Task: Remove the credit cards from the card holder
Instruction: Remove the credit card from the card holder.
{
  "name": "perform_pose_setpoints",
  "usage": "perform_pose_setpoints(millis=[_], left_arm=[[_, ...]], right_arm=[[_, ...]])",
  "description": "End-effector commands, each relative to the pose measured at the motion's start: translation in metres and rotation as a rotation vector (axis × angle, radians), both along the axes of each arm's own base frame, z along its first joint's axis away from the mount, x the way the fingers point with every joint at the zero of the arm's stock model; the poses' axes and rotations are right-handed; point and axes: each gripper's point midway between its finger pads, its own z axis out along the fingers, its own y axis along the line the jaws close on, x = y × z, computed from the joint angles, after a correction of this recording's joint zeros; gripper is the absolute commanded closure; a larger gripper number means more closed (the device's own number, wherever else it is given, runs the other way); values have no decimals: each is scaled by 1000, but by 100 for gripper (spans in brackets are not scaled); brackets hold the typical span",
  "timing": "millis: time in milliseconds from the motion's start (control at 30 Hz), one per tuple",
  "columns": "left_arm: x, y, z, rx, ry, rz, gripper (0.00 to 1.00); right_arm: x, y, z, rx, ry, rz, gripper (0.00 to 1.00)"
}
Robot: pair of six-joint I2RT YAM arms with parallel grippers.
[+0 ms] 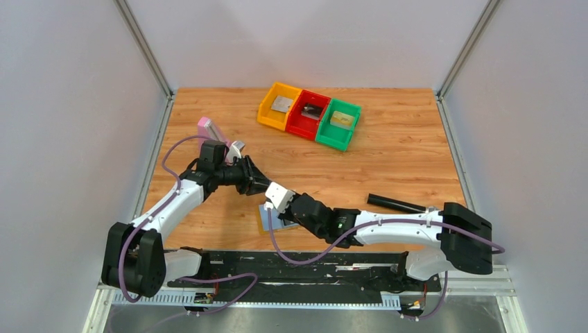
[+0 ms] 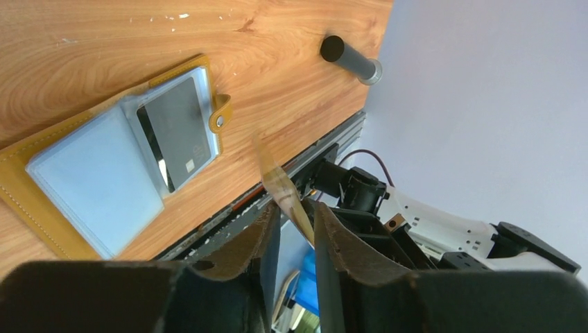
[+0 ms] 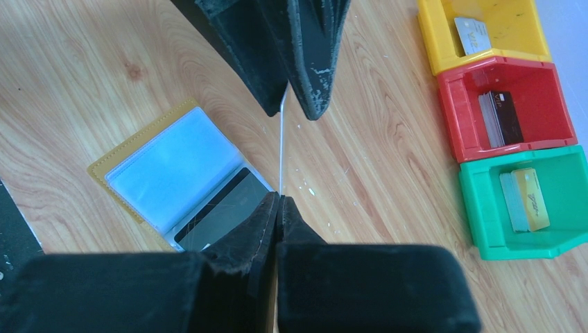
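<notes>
A thin card [image 2: 276, 182] hangs in the air between the two claws. In the right wrist view it shows edge-on, its long axis running from 12 to 6 o'clock. The right claw [image 3: 279, 200] has its fingers pressed together on the card's 6 o'clock end. The left claw [image 2: 297, 208] straddles the other end. A sliver of space shows beside the card there, so I cannot tell whether that claw is pinching it or only around it.

The card holder [image 2: 90, 180] lies open and flat on the desk [image 1: 402, 159], directly at 6 o'clock from the meeting claws in the top view, partly under the right wrist. One dark card [image 2: 180, 132] sits in its pocket on the tab side; the other blue pocket looks bare. In the right wrist view that card is just beside the right fingertips at about 8 o'clock, its long axis running from 8 to 2 o'clock. The right arm looks the nearer one for it.

The yellow bin [image 3: 433, 41], red bin [image 3: 451, 118] and green bin [image 3: 478, 222] stand in a row at about 1 o'clock from the claws in the top view, well apart from them.

Counted:
- One card holder.
- One card in the air and one in the pocket.
- A silver card [image 3: 471, 35] in the yellow bin.
- A black card [image 3: 509, 116] and what looks like a grey card [image 3: 489, 119] in the red bin.
- A golden card [image 3: 532, 199] and a pale card [image 3: 512, 202] in the green bin.
- One black rod [image 2: 350, 59] and one pink block [image 1: 206, 127].
</notes>
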Motion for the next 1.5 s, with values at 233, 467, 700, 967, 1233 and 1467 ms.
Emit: perform_pose_setpoints(millis=[233, 467, 700, 967, 1233, 1467], left_arm=[[3, -5, 7, -55, -74, -36, 100], [12, -10, 13, -94, -238, -88, 100], [8, -13, 27, -135, -363, -147, 100], [3, -13, 37, -145, -425, -172, 100], [-5, -14, 35, -156, -398, -213, 100], [-28, -18, 40, -214, -315, -381, 100]], right_arm=[[1, 6, 11, 87, 52, -58, 80], [5, -11, 37, 344, 463, -119, 67], [7, -33, 72, 630, 767, -113, 63], [17, -45, 70, 700, 866, -142, 61], [14, -47, 68, 620, 802, -23, 56], [13, -29, 55, 386, 826, 181, 42]])
